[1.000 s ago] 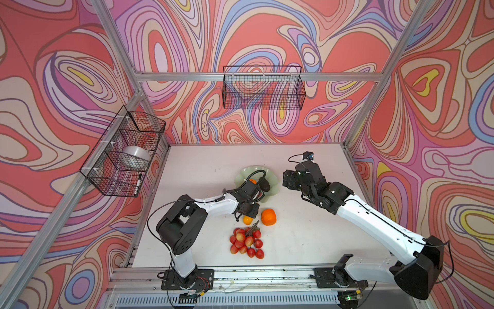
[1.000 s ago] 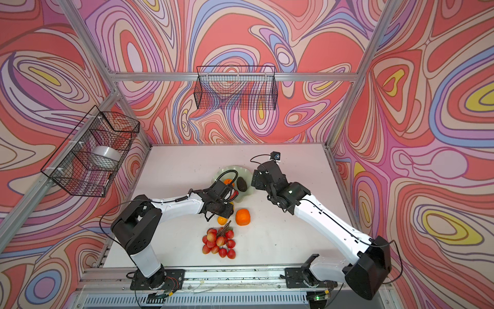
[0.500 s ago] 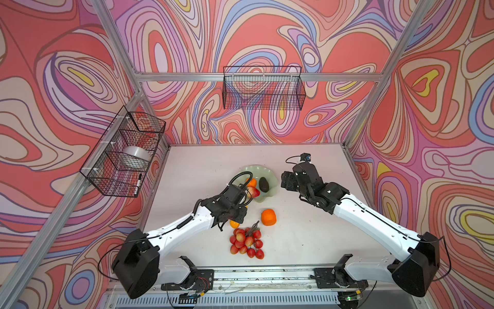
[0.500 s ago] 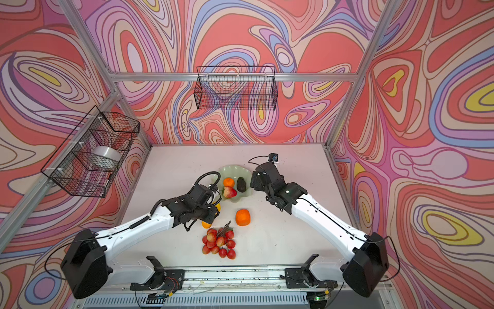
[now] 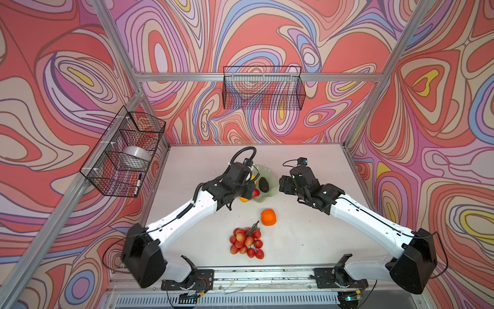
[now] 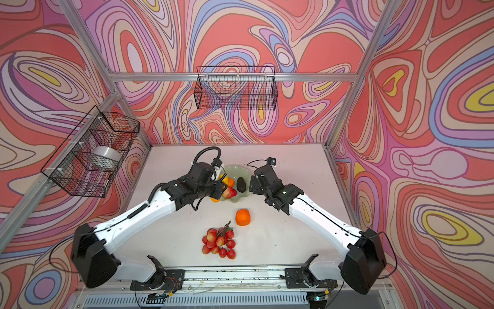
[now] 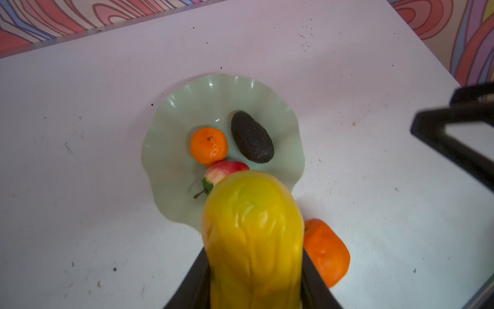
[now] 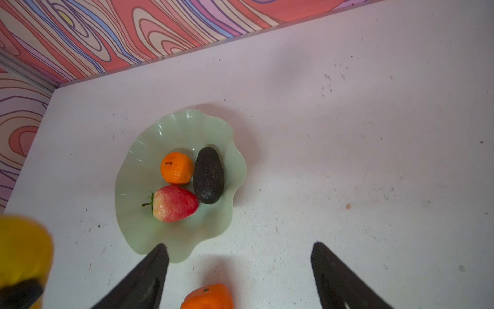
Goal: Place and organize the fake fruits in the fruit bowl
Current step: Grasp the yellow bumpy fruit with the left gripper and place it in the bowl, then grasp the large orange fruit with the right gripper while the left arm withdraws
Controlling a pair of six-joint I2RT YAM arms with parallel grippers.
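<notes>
Left hand clamped on yellow fruit, by bowl edge. Right hand wide open, empty, beside bowl. Avocado in bowl.

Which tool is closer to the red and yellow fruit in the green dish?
Left. The left tool, gripping the yellow fruit, hovers right beside the red-yellow fruit; the right tool sits open at the dish's opposite edge.

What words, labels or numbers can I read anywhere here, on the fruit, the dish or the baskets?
None can be read.
The fruit bowl, the avocado and the yellow fruit bear no writing.
The marker in the wire basket is too small to show any print.
</notes>
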